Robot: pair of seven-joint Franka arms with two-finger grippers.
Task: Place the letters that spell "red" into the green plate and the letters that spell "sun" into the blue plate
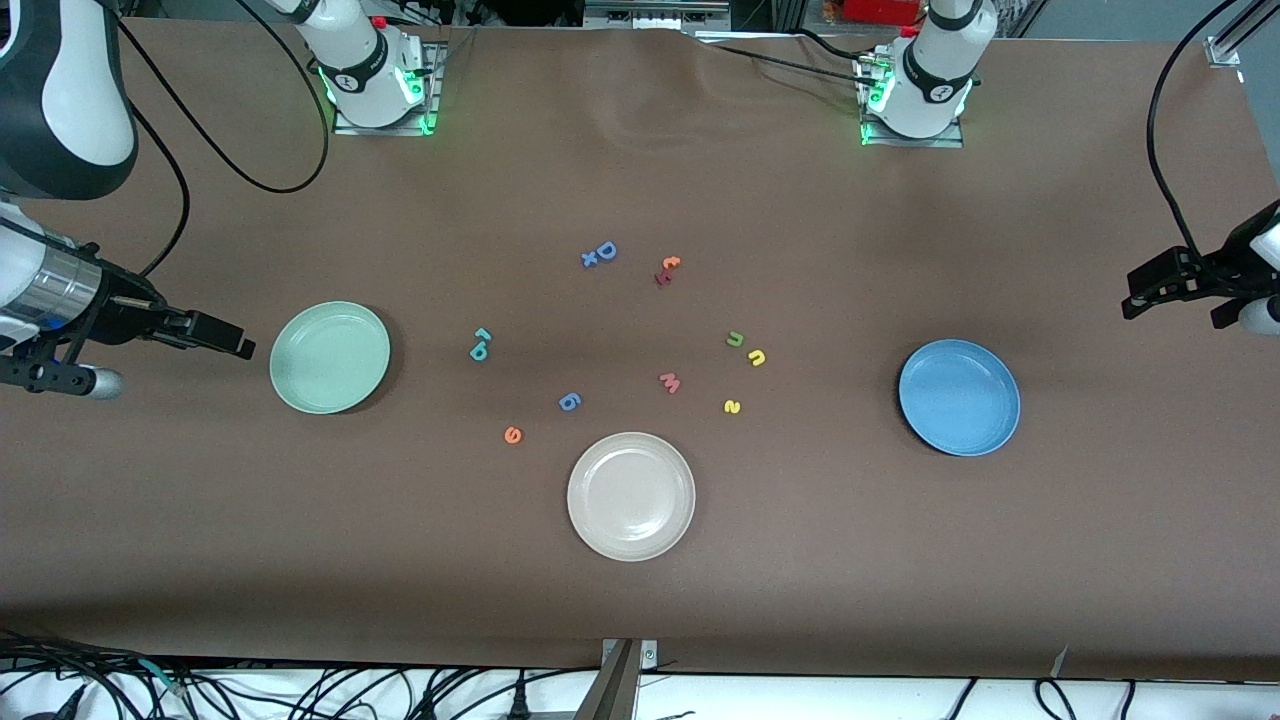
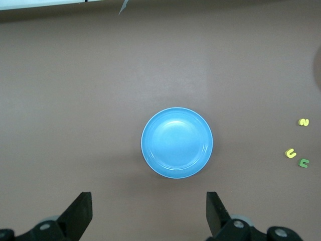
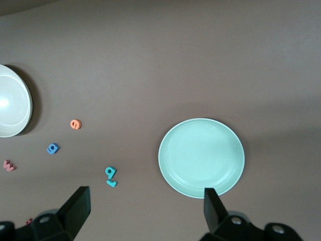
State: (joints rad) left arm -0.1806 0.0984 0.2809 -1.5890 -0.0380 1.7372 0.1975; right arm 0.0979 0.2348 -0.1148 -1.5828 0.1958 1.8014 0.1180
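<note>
left gripper [image 1: 1135,300]: jaws open, empty, over table 3 o'clock of blue plate [image 1: 959,397].
right gripper [image 1: 240,345]: open, empty, 9 o'clock of green plate [image 1: 329,357].
risk: you could grab blue letter [image 1: 569,402] instead of orange e [image 1: 513,434].

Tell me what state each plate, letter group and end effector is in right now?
green plate: empty
blue plate: empty
cream-white plate: empty
"red" letters: loose on table
"sun" letters: loose on table
left end effector: open, above table beside blue plate
right end effector: open, beside green plate

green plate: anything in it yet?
Empty. The round pale mint-green plastic plate shows only its bare inside in the front and right wrist views; the teal foam letters lie on the table beside it.
</note>
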